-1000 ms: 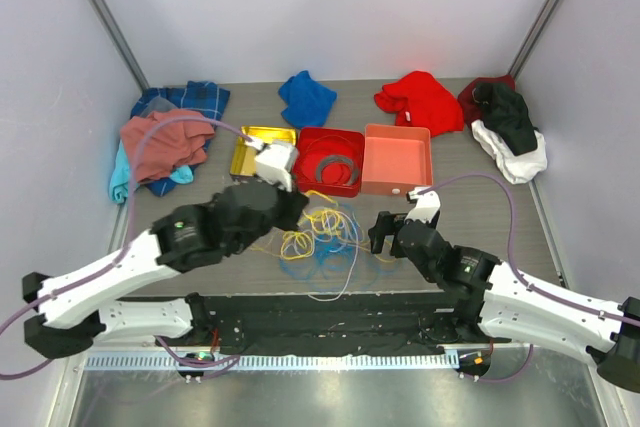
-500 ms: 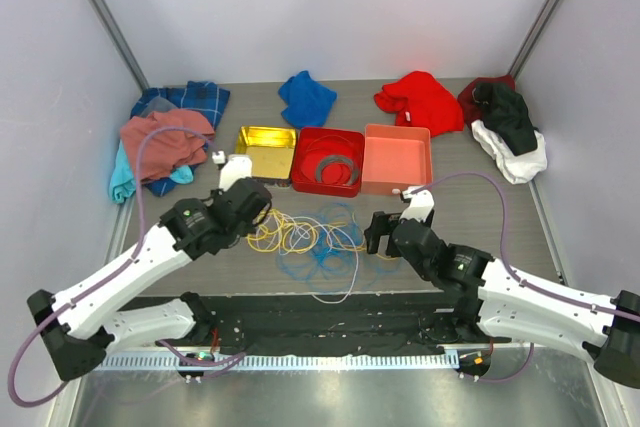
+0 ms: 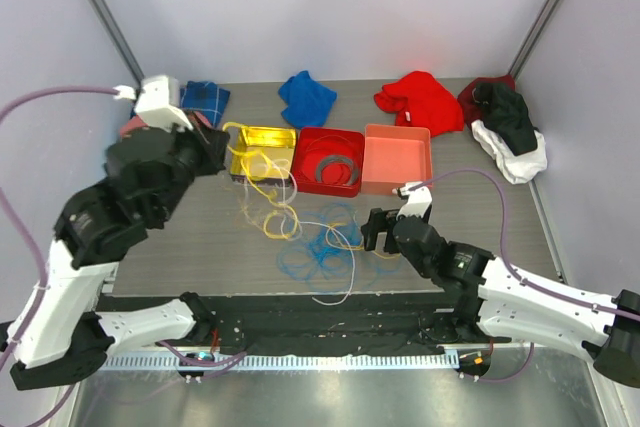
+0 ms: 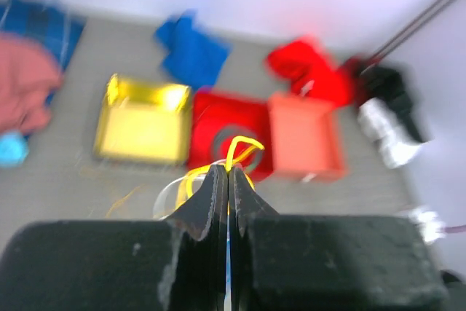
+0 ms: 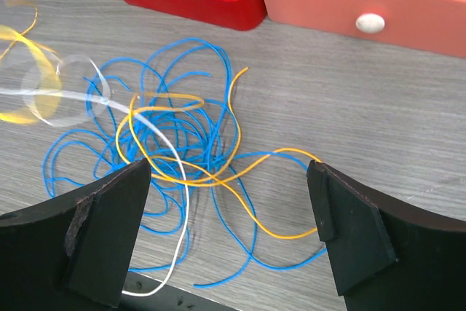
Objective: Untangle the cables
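Right wrist, cables (image 5: 175,136) — blue, orange, white loops

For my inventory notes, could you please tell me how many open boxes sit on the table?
3, in a row at the back: yellow tin leftmost, red box in the middle, coral box rightmost. None seems hidden.

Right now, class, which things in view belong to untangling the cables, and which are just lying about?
Belonging to the job: yellow cable, pinched in the shut left gripper; blue cable; orange cable; white cable; open right gripper above them.
Lying about: gold tray; red bin with grey ring; coral box; blue cloth; red cloth.
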Tool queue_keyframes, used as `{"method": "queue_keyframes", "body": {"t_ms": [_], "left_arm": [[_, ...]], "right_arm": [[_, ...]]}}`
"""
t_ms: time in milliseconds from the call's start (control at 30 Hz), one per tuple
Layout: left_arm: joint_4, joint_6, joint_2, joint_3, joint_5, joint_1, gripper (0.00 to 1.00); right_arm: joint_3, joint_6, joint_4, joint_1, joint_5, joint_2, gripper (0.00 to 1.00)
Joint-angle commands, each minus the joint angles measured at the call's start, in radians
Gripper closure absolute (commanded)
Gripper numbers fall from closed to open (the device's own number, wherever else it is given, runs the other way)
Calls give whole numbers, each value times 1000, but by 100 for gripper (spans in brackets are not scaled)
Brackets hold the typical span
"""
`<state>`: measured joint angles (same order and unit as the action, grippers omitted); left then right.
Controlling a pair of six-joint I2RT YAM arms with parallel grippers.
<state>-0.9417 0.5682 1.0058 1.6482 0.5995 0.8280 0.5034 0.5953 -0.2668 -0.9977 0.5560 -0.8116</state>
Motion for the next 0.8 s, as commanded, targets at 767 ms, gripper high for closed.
{"method": "queue_keyframes", "body": {"t_ms": [767], "left_arm": [[185,-142,-7,6,-400,-4,99]], "right_arm": [[360,-111,365,-2,-341,-188,1]]}}
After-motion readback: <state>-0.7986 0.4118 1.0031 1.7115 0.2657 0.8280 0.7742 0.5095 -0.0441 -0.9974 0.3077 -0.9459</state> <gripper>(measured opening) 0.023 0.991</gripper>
